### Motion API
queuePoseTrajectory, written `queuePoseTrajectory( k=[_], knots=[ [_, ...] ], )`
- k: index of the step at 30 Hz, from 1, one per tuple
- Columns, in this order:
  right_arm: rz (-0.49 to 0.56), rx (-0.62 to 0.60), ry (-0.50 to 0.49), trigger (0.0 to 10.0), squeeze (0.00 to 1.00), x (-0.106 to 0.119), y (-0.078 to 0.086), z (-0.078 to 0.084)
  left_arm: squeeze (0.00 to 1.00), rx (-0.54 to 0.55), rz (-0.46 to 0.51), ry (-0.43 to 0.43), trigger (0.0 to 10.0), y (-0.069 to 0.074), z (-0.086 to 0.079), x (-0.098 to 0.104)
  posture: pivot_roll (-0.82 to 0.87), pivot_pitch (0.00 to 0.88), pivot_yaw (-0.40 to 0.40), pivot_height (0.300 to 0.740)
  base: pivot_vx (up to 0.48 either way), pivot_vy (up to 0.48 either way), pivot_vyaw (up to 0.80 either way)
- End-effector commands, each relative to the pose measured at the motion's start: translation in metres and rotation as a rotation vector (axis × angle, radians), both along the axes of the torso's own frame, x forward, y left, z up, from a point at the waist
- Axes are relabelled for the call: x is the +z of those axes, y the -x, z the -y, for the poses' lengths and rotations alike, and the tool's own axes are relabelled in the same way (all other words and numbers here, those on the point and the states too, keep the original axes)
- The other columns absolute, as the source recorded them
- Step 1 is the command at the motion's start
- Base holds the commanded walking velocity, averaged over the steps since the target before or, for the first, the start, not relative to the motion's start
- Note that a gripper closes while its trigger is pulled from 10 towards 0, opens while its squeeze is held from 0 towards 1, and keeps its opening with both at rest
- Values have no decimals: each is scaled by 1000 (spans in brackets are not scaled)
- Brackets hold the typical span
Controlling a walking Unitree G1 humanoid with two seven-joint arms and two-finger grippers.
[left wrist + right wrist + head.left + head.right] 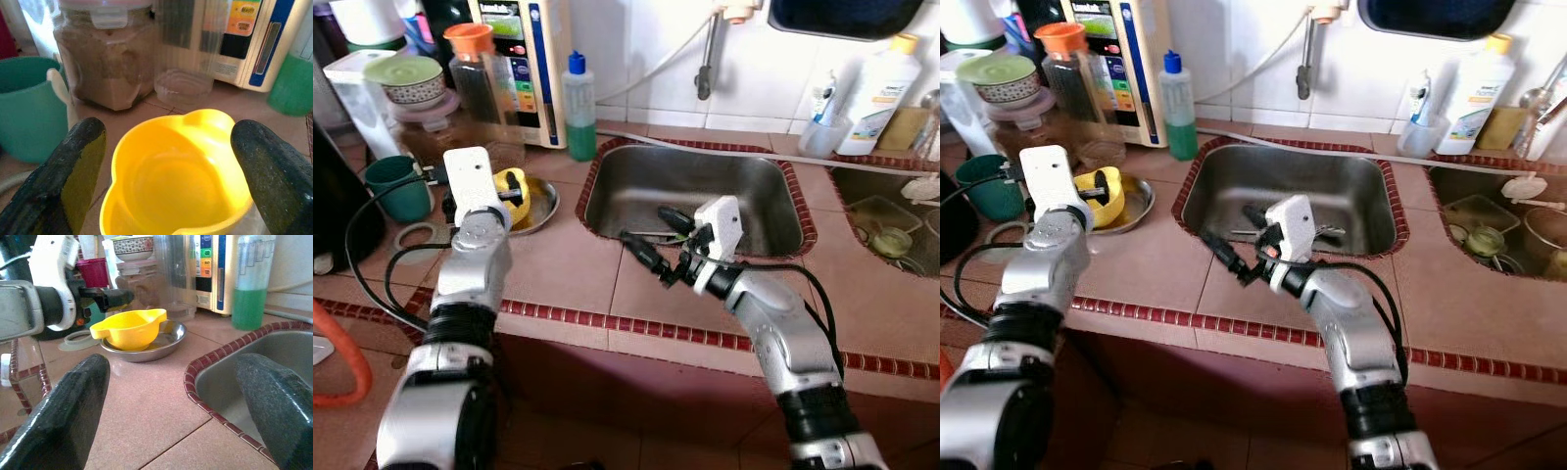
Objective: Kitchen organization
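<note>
A yellow bowl sits in a shallow steel plate on the tiled counter, left of the sink. My left gripper is open right at the bowl. In the left wrist view its fingers stand on either side of the yellow bowl, not closed on it. My right gripper is open and holds nothing. It hovers over the sink's front edge and points left toward the bowl and plate.
A teal mug, a jar of brown powder and a clear tumbler crowd the counter behind the bowl. A green soap bottle and a water purifier stand by the wall. A second basin lies far right.
</note>
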State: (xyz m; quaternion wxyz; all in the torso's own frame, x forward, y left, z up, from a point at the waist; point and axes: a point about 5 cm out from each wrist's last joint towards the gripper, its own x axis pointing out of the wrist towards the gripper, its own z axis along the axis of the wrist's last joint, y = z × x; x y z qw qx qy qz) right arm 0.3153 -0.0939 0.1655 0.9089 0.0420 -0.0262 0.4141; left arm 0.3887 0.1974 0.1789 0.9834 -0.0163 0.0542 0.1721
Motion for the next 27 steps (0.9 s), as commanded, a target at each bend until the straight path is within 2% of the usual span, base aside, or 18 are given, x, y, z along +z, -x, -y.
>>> queuePoseTrajectory(
  k=[1, 10, 14, 15, 22, 27],
  knots=[
    [10, 7, 0, 10000, 0, 4, 3, -2, 0, 24, -15, 14, 10000, -2, -2, 0, -3, 34, 65, 740, 0, 0, 0],
    [7, 25, 27, 10000, 0, 9, 11, -7, 0, 72, -132, 59, 10000, -7, -10, -10, -1, 28, 76, 740, 0, 0, 0],
    [11, 46, 36, 10000, 0, 9, 14, -9, 0, 76, -138, 53, 10000, -6, -13, -13, -2, 27, 77, 740, 0, 0, 0],
    [11, 51, 38, 10000, 0, 9, 14, -10, 0, 59, -147, 90, 10000, -6, -12, -16, -2, 24, 78, 740, 0, 0, 0],
    [11, 55, 47, 10000, 0, 10, 16, -10, 0, 30, -195, 195, 10000, -7, -10, -24, -3, 20, 80, 740, 0, 0, 0],
    [14, 54, 54, 10000, 0, 10, 16, -10, 0, 34, -204, 236, 10000, -7, -12, -24, -3, 18, 81, 740, 0, 0, 0]
  ],
)
